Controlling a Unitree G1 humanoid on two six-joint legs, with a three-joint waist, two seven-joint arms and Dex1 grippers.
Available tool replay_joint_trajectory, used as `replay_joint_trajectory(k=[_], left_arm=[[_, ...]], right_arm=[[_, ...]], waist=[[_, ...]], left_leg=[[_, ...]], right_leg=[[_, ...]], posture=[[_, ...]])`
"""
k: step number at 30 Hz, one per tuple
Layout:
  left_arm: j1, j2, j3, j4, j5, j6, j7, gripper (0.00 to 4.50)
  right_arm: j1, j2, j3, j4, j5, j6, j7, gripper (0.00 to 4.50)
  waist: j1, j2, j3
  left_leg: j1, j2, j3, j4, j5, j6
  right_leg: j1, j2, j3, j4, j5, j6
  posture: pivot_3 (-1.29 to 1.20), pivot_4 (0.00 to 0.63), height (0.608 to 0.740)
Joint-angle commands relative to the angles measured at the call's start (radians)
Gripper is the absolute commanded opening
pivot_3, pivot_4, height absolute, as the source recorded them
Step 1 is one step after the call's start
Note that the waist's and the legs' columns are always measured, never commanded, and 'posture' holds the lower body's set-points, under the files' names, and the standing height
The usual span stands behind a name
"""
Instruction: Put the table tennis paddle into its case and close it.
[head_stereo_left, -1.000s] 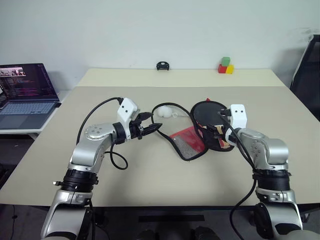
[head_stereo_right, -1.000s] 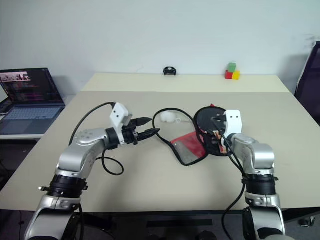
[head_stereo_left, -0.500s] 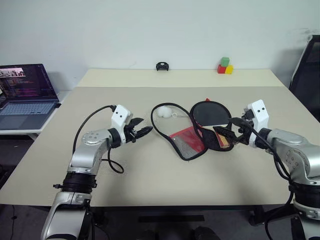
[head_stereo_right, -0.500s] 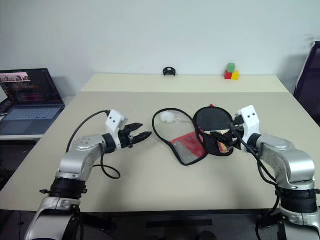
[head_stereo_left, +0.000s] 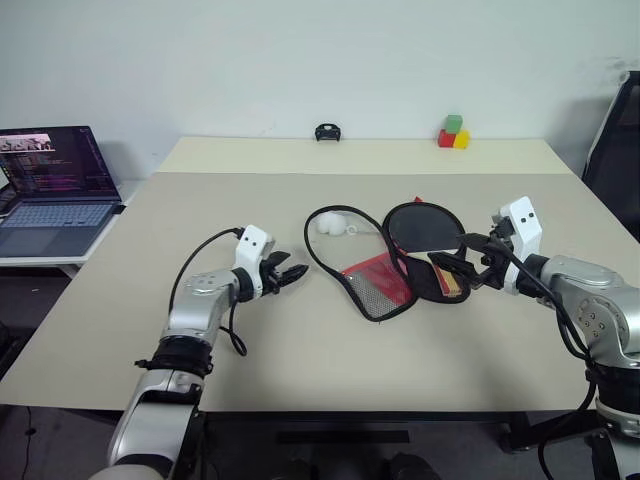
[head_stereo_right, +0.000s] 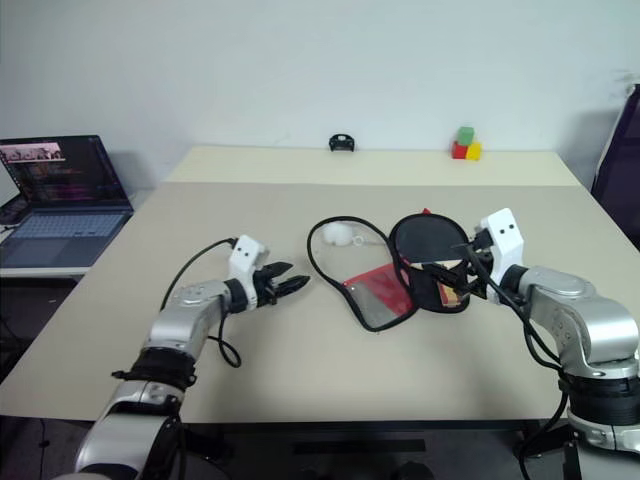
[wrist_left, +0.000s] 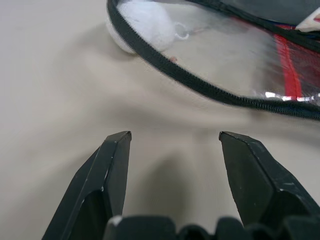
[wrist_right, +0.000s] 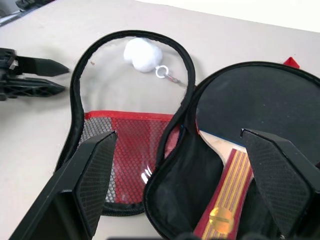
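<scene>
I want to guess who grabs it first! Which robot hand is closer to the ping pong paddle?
The right. The right gripper hovers open just over the paddle lying in the open case; the left gripper is open too, off beyond the case's clear flap.

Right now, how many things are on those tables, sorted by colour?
Black: 3 – paddle, case, small object by the wall
White: 1 – pom-pom
Red: 1 – block
Green: 1 – block
Yellow: 1 – block
Dark: 1 – laptop on the side table
Total: 8
</scene>
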Motion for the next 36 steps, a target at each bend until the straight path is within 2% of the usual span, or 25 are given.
replay_joint_trajectory(k=[1,10,15,20,26,30,36], left_arm=[[-0.062,-0.035,-0.016,0.08,0.029,-0.053,0.003,3.06],[-0.195,-0.114,-0.054,0.273,0.081,-0.145,-0.044,3.06],[-0.282,-0.181,-0.051,0.314,0.074,-0.18,-0.079,3.06],[-0.449,-0.341,-0.024,0.348,0.032,-0.198,-0.082,3.06],[-0.569,-0.46,-0.023,0.489,0.069,-0.298,-0.034,3.06],[-0.602,-0.476,-0.012,0.56,0.092,-0.35,0.046,3.06],[-0.557,-0.416,0.017,0.512,0.076,-0.384,-0.016,3.06]], right_arm=[[-0.002,-0.013,-0.03,-0.028,0.026,0.0,0.0,4.33],[0.02,-0.031,-0.06,-0.055,0.056,0.019,-0.011,4.33],[0.048,-0.038,-0.092,-0.09,0.073,0.037,-0.03,4.33],[0.089,-0.068,-0.206,-0.139,0.107,0.057,-0.06,4.33],[0.133,-0.103,-0.294,-0.145,0.115,0.056,-0.09,4.33],[0.14,-0.1,-0.304,-0.139,0.12,0.051,-0.111,4.33],[0.129,-0.061,-0.27,-0.077,0.122,0.052,-0.133,4.33]], waist=[[0.0,0.0,0.0],[-0.001,0.0,0.0],[0.004,-0.001,0.001],[0.023,-0.002,0.001],[0.021,-0.002,0.001],[0.009,-0.002,0.001],[0.006,-0.002,0.001]], left_leg=[[0.0,0.0,0.0,0.0,0.0,0.0],[0.0,0.0,0.0,0.0,0.0,0.0],[-0.001,-0.001,-0.001,0.0,0.0,0.0],[-0.003,-0.002,-0.002,0.001,0.0,0.0],[-0.002,-0.005,-0.001,0.0,0.0,0.001],[0.0,-0.004,0.0,-0.001,0.0,0.001],[0.0,-0.005,0.0,-0.001,0.0,0.001]], right_leg=[[0.0,0.0,0.0,0.0,0.0,0.0],[0.0,0.0,0.0,0.0,0.0,0.0],[0.0,0.0,-0.001,-0.001,0.0,0.0],[0.0,0.0,-0.002,-0.001,0.0,0.0],[0.0,0.0,0.0,-0.001,-0.001,0.003],[0.0,-0.001,0.002,0.0,-0.002,0.003],[0.0,-0.001,0.001,0.001,-0.002,0.003]], posture=[[0.0,0.15,0.74],[0.0,0.15,0.74],[0.0,0.15,0.74],[0.0,0.15,0.74],[0.0,0.15,0.74],[0.0,0.15,0.74],[0.0,0.15,0.74]])
